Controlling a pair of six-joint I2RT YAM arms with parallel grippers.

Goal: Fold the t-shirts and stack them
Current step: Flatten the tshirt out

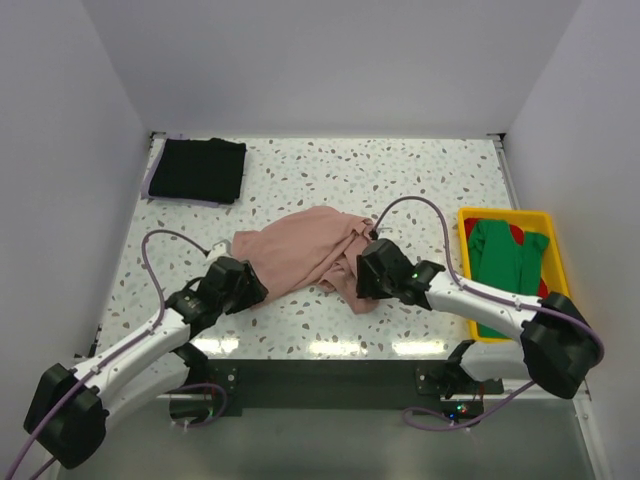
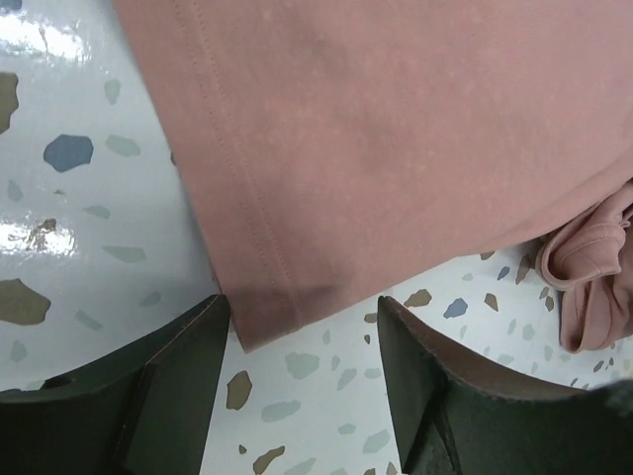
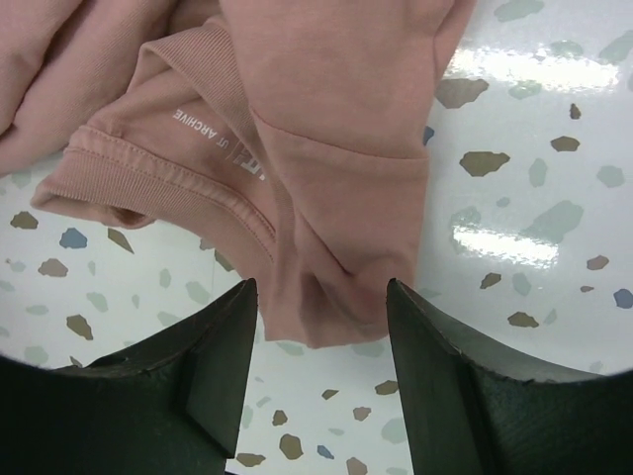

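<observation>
Our left gripper (image 2: 302, 371) sits at the bottom of the left wrist view with its jaws apart and nothing pinched. The hemmed corner of the pink t-shirt (image 2: 396, 139) lies flat on the speckled worktop (image 2: 89, 228) and reaches just into the gap between the two dark fingers (image 2: 168, 381). A bunched bit of the same cloth sits at the right edge of that view.

Our right gripper (image 3: 318, 336) is likewise spread, at the bottom of the right wrist view. A fold of the pink t-shirt lies between its tips and fills most of the gap; we cannot tell whether it touches them. Up and left of that fold we see the ribbed collar (image 3: 129, 168), with small white lettering just inside it.

In the top view both grippers are low in the middle of the frame, the left at the shirt's lower left edge and the right at its lower right edge. The pink t-shirt lies crumpled at the centre of the worktop.

At the right of the frame a yellow bin (image 1: 505, 213) holds a green t-shirt (image 1: 500, 262), with a red t-shirt (image 1: 516, 232) showing beneath it. Farthest off, in the upper left corner of the worktop, a black t-shirt (image 1: 197, 170) lies folded.
</observation>
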